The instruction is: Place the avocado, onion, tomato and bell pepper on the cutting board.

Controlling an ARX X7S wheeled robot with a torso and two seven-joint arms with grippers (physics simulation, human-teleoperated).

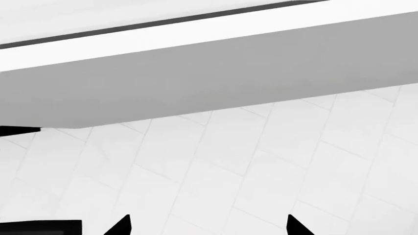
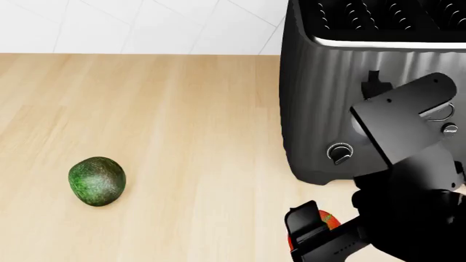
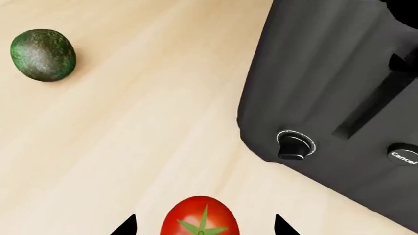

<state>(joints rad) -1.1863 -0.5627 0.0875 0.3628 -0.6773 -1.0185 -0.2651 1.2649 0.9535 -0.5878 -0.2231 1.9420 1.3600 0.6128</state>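
Your right end effector (image 3: 203,224) spread around the glossy red tomato (image 3: 199,216).
Only your head view shows the black arm; your left end effector (image 1: 209,226), spread, faces white tiles.

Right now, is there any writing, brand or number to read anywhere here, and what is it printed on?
"Cancel": on a round button low on the front of the black toaster, beside its unmarked dial.
The head view shows the same word, too small to read clearly.
No other text, brand or number shows.
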